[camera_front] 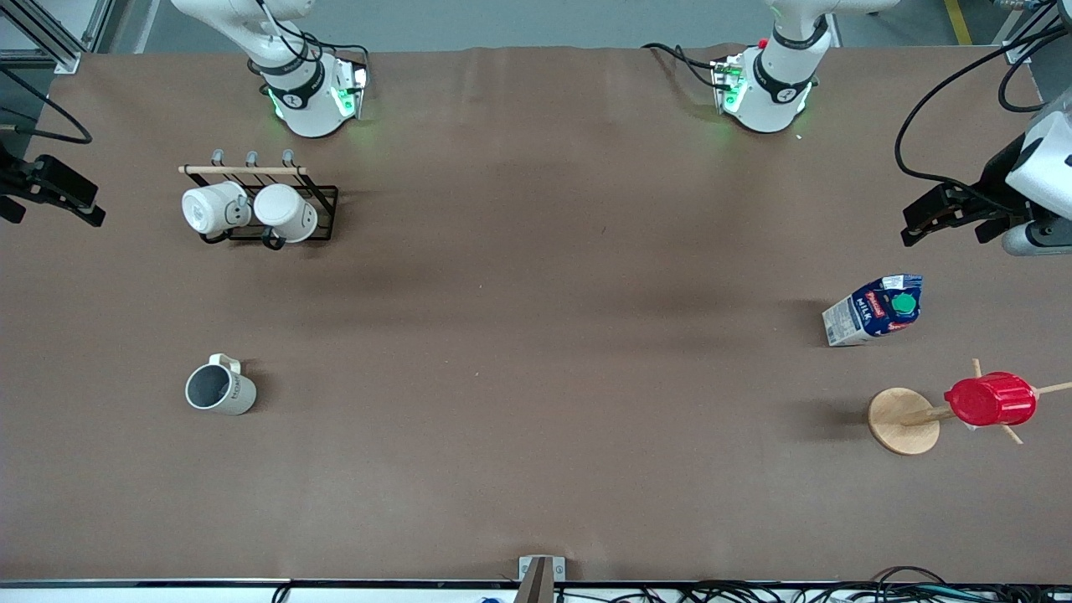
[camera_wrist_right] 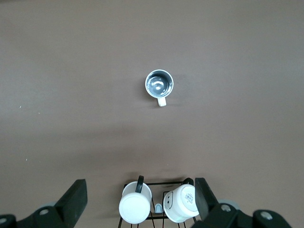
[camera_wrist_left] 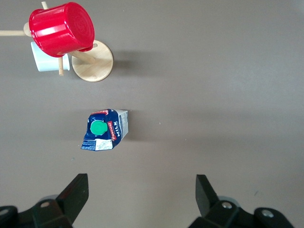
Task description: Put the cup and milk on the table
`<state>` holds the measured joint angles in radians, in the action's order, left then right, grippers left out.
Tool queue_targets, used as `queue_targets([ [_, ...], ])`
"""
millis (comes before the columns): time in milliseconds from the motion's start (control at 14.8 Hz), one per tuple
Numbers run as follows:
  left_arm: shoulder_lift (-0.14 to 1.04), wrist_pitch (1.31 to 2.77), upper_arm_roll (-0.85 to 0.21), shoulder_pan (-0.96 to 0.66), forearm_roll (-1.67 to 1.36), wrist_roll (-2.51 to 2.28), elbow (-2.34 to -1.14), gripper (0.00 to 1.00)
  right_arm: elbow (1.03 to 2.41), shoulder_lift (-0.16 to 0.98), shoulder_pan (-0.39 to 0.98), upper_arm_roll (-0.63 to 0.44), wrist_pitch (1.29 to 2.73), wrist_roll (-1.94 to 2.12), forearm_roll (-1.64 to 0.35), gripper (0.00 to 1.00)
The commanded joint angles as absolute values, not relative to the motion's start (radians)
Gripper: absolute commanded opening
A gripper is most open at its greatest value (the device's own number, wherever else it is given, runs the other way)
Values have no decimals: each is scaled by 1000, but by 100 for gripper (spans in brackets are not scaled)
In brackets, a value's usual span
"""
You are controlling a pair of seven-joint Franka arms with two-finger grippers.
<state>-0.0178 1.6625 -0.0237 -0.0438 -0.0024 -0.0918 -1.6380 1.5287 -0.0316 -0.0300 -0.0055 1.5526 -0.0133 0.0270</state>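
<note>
Front view: cup [camera_front: 220,392] and milk [camera_front: 874,311] stand untouched on tabletop [camera_front: 536,352]; left pincer [camera_wrist_left: 142,197] above milk and right pincer [camera_wrist_right: 141,199] above mug rack [camera_front: 260,205] both gape empty, descent next.

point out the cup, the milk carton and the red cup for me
cup [camera_front: 220,390], front view, on its cream side wall
milk carton [camera_wrist_left: 105,129], left wrist view, on its blue top panel by the green cap
red cup [camera_front: 991,399], front view, on its ribbed side
</note>
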Motion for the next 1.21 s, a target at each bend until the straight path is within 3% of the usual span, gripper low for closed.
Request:
queue_targets([
  [0,-15,1667,-35,-31,2,-78,-1632,99,1522,-29,-48,9,1542,-18,20,100],
  [742,27,1677,-12,-31,0,-64,-1644,100,1520,12,-54,9,1566,-5,31,100],
  [876,52,1716,18,-29,0,-43,-1658,99,1535,70,-52,8,1620,-3,29,100],
  [1146,83,1845,78,-29,0,18,-1742,100,1615,201,-72,-9,1863,46,29,100],
])
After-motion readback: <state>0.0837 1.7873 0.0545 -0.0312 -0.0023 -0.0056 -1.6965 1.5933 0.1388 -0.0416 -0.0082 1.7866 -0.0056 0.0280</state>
